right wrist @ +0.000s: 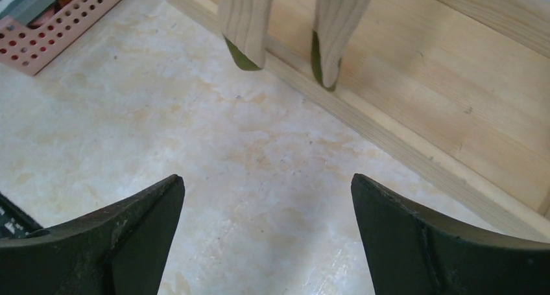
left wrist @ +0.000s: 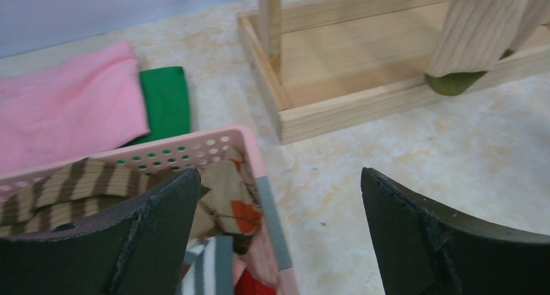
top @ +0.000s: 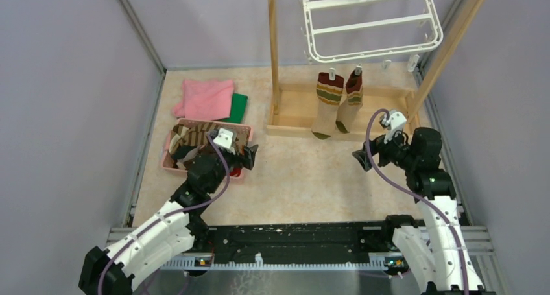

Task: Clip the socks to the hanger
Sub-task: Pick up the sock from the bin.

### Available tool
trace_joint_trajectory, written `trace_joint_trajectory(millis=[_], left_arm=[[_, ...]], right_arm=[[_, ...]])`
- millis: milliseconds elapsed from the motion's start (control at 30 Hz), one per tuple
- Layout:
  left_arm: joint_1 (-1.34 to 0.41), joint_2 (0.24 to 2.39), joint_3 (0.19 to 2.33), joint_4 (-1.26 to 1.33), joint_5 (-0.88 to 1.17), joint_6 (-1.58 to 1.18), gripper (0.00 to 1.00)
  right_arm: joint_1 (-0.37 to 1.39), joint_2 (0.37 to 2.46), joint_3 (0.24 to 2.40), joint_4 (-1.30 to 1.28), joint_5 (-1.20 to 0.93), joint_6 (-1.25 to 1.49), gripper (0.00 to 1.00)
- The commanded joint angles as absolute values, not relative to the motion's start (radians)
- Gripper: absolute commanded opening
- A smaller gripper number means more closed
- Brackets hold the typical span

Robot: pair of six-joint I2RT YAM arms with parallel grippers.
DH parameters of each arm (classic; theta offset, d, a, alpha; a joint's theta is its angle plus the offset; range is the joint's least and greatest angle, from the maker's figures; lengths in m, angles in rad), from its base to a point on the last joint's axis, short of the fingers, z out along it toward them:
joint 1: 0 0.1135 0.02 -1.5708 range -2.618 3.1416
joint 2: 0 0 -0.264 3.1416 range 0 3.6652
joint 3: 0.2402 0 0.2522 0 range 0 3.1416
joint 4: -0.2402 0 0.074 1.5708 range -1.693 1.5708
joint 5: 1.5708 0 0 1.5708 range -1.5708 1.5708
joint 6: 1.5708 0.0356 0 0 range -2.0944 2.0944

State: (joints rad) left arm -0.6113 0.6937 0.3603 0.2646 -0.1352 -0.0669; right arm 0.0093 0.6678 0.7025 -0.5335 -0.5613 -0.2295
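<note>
Over the edge of the pink basket (top: 170,142) my left end effector (top: 248,155) hangs released, empty; I see my right end effector (top: 361,159) released too, near socks (top: 329,104) clipped to the hanger (top: 373,26)

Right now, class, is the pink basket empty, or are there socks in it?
Not empty. Inside the pink basket lies a brown-and-cream striped sock, with more patterned socks beside it.

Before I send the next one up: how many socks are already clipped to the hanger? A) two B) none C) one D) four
A: the left sock and the right sock hang side by side from clips on the hanger, toes down over the wooden frame.
</note>
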Motion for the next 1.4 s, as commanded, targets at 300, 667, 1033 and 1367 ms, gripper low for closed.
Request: trace_joint_trajectory(millis=[300,667,1033,1367], left_arm=[[-0.547,0.837,0.085,0.868,-0.438,0.208,0.99],[-0.306,1.216,0.012,1.35,-0.247,0.175,0.99],[-0.182,1.648,0.016,1.786,-0.171,0.17,0.99],[-0.145,1.587,0.195,1.362,-0.146,0.13,0.99]], right_arm=[[-0.009,0.688,0.676,-0.317,-0.449,-0.156,0.98],[-0.007,0.703,0.683,-0.344,-0.466,-0.174,0.99],[-0.009,0.745,0.684,-0.364,-0.476,-0.176,0.99],[-0.014,0.758,0.683,-0.373,-0.482,-0.185,0.99]])
